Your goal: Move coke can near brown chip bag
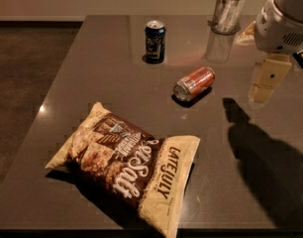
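The coke can [194, 83] is red-orange with silver ends and lies on its side in the middle of the dark table [92, 73]. The brown chip bag [126, 165] lies flat at the front left, with white "Sea Salt" script and "LATE JULY" on its tan end. My gripper [268, 78] hangs at the right edge of the view, above the table and to the right of the coke can, apart from it. One cream-coloured finger shows below the white arm housing. It holds nothing that I can see.
A dark blue can [155, 41] stands upright at the back, left of the coke can. A clear cup holder [226, 14] stands at the back right. The arm's shadow [270, 157] falls on the table's right side. The table's left edge borders a dark floor.
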Tool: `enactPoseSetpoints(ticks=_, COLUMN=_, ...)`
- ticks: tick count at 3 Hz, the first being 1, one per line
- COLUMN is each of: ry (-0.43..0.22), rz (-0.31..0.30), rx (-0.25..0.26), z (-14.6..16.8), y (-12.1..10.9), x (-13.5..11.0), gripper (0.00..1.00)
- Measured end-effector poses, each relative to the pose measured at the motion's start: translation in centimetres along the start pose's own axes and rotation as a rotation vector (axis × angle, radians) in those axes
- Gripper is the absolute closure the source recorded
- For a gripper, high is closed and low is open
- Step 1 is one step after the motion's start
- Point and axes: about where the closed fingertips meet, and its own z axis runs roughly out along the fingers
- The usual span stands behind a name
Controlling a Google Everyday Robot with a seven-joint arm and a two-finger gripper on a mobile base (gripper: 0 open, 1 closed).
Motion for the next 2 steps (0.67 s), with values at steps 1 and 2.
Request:
enactPoseSetpoints(ticks=1, ry=-0.002, rz=-0.083, rx=-0.014, z=2.0, y=-3.1, x=0.2, gripper=0.0)
enactPoseSetpoints(ticks=2, ry=-0.022, rz=-0.201, rx=-0.044, z=4.4, y=-6.1, x=-0.6, gripper=0.0)
